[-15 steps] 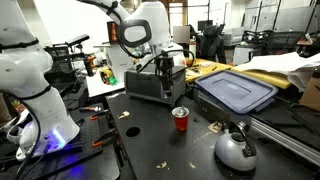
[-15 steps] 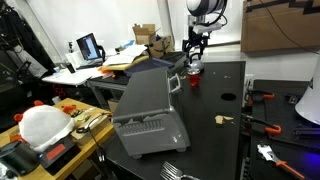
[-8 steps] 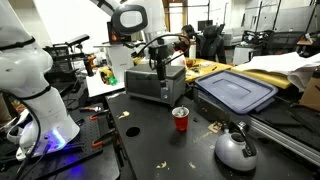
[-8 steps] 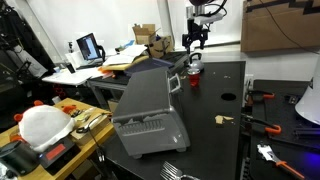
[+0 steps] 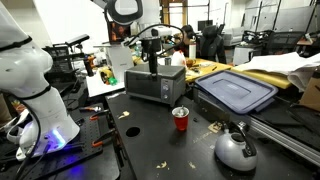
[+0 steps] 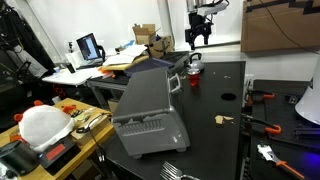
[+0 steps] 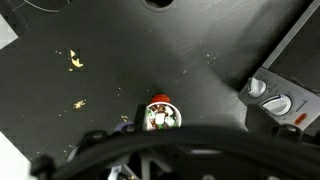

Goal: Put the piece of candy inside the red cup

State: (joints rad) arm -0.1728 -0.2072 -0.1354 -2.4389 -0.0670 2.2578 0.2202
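Observation:
The red cup (image 5: 180, 119) stands upright on the black table in front of the grey toaster oven (image 5: 155, 85). It also shows in the other exterior view (image 6: 194, 80). In the wrist view the cup (image 7: 160, 113) is seen from above, with white and green candy (image 7: 160, 118) lying inside it. My gripper (image 5: 152, 52) hangs high above the open table, well up and away from the cup. Its fingers look spread and empty in an exterior view (image 6: 197, 38). In the wrist view only its dark, blurred body fills the bottom edge.
A round silver kettle (image 5: 236, 150) sits near the table's front. A blue-lidded bin (image 5: 238, 92) lies beside the toaster oven. Yellow scraps (image 7: 75, 62) dot the black table. A white robot base (image 5: 35, 100) stands at the side.
My gripper has risen and drawn back from the cup, ending above the open table. The cup has not moved.

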